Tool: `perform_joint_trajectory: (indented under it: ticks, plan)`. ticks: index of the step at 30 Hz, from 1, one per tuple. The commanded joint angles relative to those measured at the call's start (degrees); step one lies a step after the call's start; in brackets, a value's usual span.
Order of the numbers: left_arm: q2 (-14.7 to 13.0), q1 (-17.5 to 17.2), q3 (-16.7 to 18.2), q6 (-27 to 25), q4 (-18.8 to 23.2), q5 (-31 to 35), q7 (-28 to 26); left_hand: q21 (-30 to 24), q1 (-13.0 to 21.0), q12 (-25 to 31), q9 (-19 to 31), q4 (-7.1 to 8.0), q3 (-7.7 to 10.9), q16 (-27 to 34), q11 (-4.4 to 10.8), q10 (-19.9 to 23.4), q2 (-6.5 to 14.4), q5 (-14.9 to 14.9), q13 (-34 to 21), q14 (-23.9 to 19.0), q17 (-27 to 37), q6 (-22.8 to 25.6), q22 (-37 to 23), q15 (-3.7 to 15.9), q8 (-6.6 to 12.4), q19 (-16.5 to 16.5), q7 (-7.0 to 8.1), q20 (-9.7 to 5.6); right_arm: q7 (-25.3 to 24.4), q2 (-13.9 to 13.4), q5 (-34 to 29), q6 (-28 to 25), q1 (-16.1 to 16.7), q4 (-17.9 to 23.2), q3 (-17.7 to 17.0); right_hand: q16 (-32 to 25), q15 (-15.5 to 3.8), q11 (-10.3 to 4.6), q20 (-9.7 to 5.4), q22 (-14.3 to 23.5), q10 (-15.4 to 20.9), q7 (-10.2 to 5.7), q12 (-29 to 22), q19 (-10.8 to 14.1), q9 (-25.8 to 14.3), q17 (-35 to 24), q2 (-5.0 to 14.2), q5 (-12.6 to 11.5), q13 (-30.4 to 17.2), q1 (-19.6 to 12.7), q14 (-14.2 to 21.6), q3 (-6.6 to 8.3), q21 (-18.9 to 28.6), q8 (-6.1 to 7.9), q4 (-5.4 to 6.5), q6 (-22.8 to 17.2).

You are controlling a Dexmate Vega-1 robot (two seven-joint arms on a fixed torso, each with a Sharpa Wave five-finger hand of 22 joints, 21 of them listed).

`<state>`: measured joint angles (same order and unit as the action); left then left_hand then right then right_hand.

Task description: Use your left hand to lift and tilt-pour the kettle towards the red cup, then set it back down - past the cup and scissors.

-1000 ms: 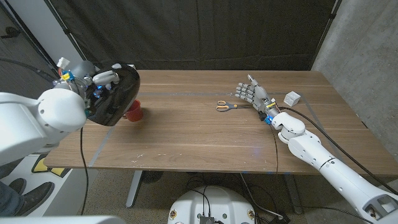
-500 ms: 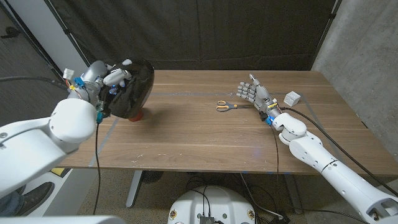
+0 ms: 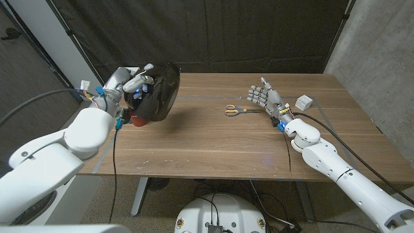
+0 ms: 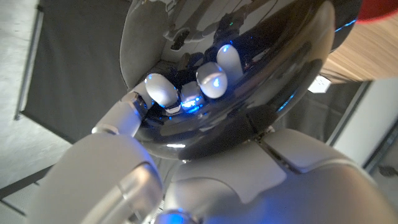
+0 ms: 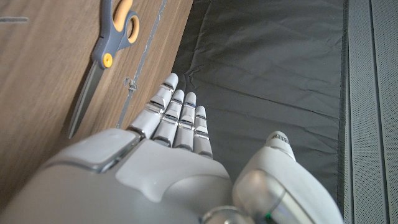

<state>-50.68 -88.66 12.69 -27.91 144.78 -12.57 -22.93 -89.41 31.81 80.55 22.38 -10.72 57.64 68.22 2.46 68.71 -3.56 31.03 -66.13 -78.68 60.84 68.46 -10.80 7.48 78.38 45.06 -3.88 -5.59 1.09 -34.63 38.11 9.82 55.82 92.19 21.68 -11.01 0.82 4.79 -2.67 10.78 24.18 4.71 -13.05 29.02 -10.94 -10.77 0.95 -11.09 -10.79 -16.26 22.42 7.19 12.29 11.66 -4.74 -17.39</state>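
Observation:
My left hand (image 3: pixel 134 83) grips the glossy black kettle (image 3: pixel 157 90) and holds it lifted and tilted above the table's far left. The red cup (image 3: pixel 138 119) peeks out just below the kettle, mostly hidden by it. In the left wrist view the kettle (image 4: pixel 249 81) mirrors my fingers, and a sliver of the red cup (image 4: pixel 382 7) shows at the corner. Scissors (image 3: pixel 236 110) with orange-and-grey handles lie mid-table, just left of my right hand (image 3: pixel 264 98), which stands open on its edge with straight fingers. The right wrist view shows the scissors (image 5: pixel 106 56) beside that hand (image 5: pixel 168 130).
A small white cube (image 3: pixel 304 101) sits near the table's right side, beyond my right arm. A black curtain hangs behind the wooden table (image 3: pixel 213 149). A cable dangles from my left arm over the table's left front edge.
My left hand has carried the kettle rightward and farther over the table, so it now covers most of the red cup. The right hand has stayed put.

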Motion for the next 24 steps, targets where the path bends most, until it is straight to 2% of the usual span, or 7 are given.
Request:
perform_joint_trajectory:
  ticks: [1,2,4,5,14,24]
  plan:
    - [4.66,2.05,-4.20,15.60,-7.52,-5.13,8.49,0.15,-0.46,1.99,0.16,2.92,2.82,-0.07,3.76,4.04,0.95,-0.21,-1.66,-0.77,0.48,0.39,-0.23,1.03,0.16,-0.84,-0.32,-2.26,0.36,0.15,-0.30,0.08,-0.60,-0.20,0.50,0.05,0.09,-0.20,-1.11,0.18,0.55,0.20,0.24,0.31,-0.18,-0.16,0.47,-0.09,-0.25,-0.08,0.25,-0.11,-0.11,-0.16,-0.06,-0.13]
    - [4.99,2.30,-5.03,17.01,-8.31,-5.65,9.01,0.14,-0.45,2.34,0.87,2.93,2.79,-0.26,3.90,3.87,0.99,-0.26,-2.32,-0.87,0.28,0.19,-0.23,0.81,0.59,-0.92,-0.19,-2.16,-0.01,0.28,-0.03,-0.11,-0.47,0.00,0.35,0.04,0.08,-0.02,-1.10,0.18,0.58,0.18,0.23,0.29,-0.18,-0.16,0.48,-0.09,-0.25,-0.09,0.27,-0.11,-0.12,-0.17,-0.07,-0.10]
    - [5.30,2.23,-5.78,18.68,-8.98,-5.95,9.25,0.13,-0.42,2.35,0.18,2.93,2.73,-0.69,3.82,3.88,1.01,-0.39,-2.43,-0.94,-0.02,0.35,-0.23,0.75,0.24,-0.98,-0.25,-2.08,0.09,0.16,-0.15,0.14,-0.36,-0.02,0.30,0.04,0.15,-0.04,-1.08,0.18,0.58,0.19,0.24,0.31,-0.18,-0.16,0.48,-0.09,-0.25,-0.09,0.27,-0.12,-0.11,-0.17,-0.07,-0.11]
    - [5.33,2.13,-6.05,19.26,-9.19,-6.01,9.32,0.14,-0.35,2.34,1.30,2.83,2.90,-0.66,3.82,4.00,0.94,-0.37,-2.43,-1.08,0.12,-0.09,-0.21,0.71,0.88,-0.95,0.03,-2.27,-0.03,0.15,-0.06,0.12,-0.24,0.08,0.22,0.04,0.15,-0.06,-1.12,0.18,0.58,0.18,0.24,0.31,-0.18,-0.16,0.48,-0.09,-0.25,-0.09,0.27,-0.12,-0.11,-0.17,-0.08,-0.11]
    - [7.08,1.42,-8.92,27.24,-13.00,-8.02,10.45,0.14,-0.42,2.29,0.25,2.90,2.90,-0.89,3.74,3.81,0.87,-0.62,-2.37,-0.87,0.82,0.01,-0.21,0.72,0.37,-1.18,-0.14,-2.02,0.21,-0.02,0.12,0.40,-0.08,0.15,0.03,0.05,0.06,-0.12,-1.14,0.18,0.59,0.19,0.24,0.32,-0.18,-0.15,0.50,-0.09,-0.25,-0.11,0.24,-0.14,-0.12,-0.17,-0.10,-0.12]
    - [6.18,4.05,-15.02,33.96,-17.61,-9.88,14.45,0.25,-0.35,2.23,0.48,2.92,2.79,-1.67,3.75,3.33,0.97,-0.97,-2.51,-0.55,0.84,-0.47,-0.22,0.64,0.51,-1.90,0.03,-1.96,0.59,0.02,-0.17,0.32,-0.62,0.16,0.40,0.05,0.16,-0.08,-1.21,0.19,0.59,0.15,0.25,0.28,-0.19,-0.15,0.52,-0.09,-0.25,-0.13,0.24,-0.19,-0.14,-0.16,-0.13,-0.16]
